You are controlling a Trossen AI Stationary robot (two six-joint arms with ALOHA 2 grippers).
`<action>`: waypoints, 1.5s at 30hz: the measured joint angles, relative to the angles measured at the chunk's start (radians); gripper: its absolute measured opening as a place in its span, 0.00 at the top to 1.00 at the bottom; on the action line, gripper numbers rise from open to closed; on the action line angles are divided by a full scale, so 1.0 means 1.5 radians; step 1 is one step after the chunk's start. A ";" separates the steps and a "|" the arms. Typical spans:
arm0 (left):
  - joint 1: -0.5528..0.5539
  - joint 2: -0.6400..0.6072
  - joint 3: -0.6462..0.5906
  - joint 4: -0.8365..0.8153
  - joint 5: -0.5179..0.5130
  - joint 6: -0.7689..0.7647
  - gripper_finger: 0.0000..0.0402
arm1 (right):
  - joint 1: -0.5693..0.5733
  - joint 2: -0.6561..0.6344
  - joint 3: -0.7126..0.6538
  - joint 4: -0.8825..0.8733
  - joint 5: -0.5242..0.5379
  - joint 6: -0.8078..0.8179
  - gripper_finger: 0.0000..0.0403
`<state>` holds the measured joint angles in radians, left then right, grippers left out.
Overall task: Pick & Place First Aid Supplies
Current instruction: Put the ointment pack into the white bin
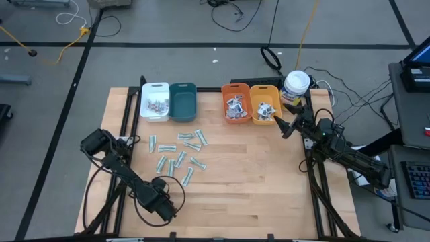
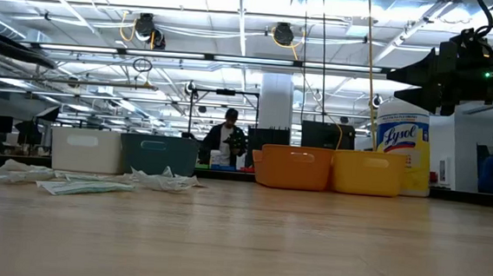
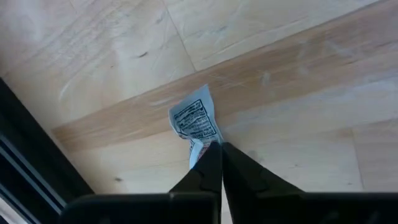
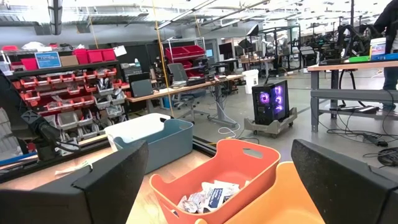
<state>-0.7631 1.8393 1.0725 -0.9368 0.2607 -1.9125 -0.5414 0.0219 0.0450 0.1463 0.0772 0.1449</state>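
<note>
A small white packet [image 3: 196, 121] with dark print lies on the bare wood near the table's front left. My left gripper [image 3: 219, 148] is shut on it, pointing steeply down; in the high view that arm's dark hand [image 1: 160, 199] covers it. Several pale-green strips [image 1: 179, 152] lie scattered on the table behind it, also seen in the low view [image 2: 87, 184]. My right gripper [image 1: 285, 128] hangs open in the air by the yellow-orange bin [image 1: 264, 102], touching nothing. My left gripper pinches the packet's near end [image 3: 198, 149] between its two fingertips, coming from above and pointing steeply down. The printed part of the packet sticks out beyond the tips, creased. Whether it still rests on the wood I cannot tell.
Along the far side stand a white bin [image 1: 154, 101], a teal bin [image 1: 183, 101], an orange bin [image 1: 235, 102] holding white packets [image 4: 208, 196] and the yellow-orange bin. A white canister [image 1: 296, 86] with a yellow label stands at the far right. Bare wood stretches across the near half.
</note>
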 joint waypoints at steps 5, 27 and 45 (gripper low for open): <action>0.002 -0.003 0.000 -0.003 0.001 0.000 0.99 | 0.000 0.000 0.000 0.000 0.000 0.000 0.03; 0.010 -0.103 0.000 -0.120 -0.012 -0.012 1.00 | 0.000 0.000 0.000 0.000 0.000 0.000 0.03; 0.324 -0.285 0.000 -0.344 -0.129 0.259 1.00 | 0.000 0.000 0.000 0.000 0.000 0.000 0.03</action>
<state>-0.2776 1.4120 1.0725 -1.4531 0.0672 -1.5237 -0.5414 0.0216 0.0448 0.1460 0.0776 0.1450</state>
